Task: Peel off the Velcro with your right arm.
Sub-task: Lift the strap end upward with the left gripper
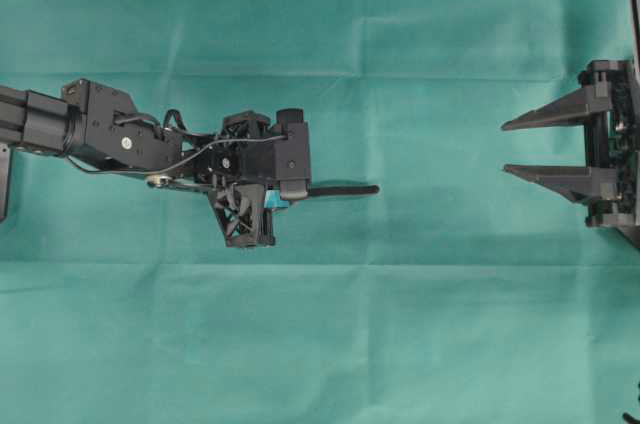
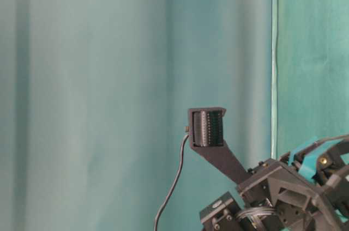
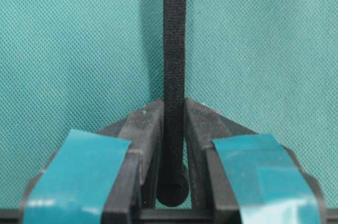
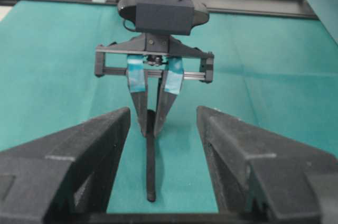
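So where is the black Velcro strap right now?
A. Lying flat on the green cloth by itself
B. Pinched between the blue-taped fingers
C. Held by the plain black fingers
B: the Velcro sits squeezed between the left gripper's taped fingers, while the right gripper stands open, far off.

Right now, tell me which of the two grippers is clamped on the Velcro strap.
The left gripper, the one with teal-taped fingers, pinches the Velcro strap near its knob end. The plain black right gripper stands open, apart from it.
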Action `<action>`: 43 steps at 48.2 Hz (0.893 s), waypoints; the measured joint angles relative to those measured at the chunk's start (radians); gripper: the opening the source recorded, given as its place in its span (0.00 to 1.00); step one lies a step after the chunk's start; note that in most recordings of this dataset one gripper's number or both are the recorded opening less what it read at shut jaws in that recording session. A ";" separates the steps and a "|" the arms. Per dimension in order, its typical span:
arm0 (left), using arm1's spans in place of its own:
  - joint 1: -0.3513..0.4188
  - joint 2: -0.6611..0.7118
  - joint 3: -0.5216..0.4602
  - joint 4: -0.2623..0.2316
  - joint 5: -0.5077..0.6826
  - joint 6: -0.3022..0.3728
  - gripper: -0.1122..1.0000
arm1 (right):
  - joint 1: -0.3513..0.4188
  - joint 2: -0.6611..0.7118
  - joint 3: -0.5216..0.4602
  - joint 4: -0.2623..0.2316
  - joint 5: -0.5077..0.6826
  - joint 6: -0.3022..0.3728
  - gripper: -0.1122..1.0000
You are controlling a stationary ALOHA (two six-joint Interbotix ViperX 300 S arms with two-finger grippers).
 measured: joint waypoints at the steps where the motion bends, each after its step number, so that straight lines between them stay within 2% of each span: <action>1: -0.002 0.000 0.000 -0.002 0.000 0.000 0.19 | 0.000 0.000 0.000 -0.002 0.000 0.000 0.30; 9: -0.005 -0.017 0.000 0.000 0.002 -0.005 0.19 | -0.002 0.000 0.003 0.000 0.000 0.000 0.30; 22: -0.028 -0.130 0.006 0.000 0.002 -0.006 0.19 | -0.002 0.000 0.000 0.000 0.000 0.000 0.30; 27: -0.035 -0.178 0.017 0.000 0.002 -0.028 0.19 | -0.002 0.002 -0.014 0.000 0.002 -0.002 0.30; 35: -0.037 -0.238 0.046 0.000 -0.017 -0.140 0.19 | -0.002 0.023 -0.040 -0.006 0.008 -0.011 0.30; 43: -0.037 -0.295 0.103 -0.002 -0.109 -0.256 0.19 | 0.000 0.071 -0.072 -0.043 0.014 -0.025 0.30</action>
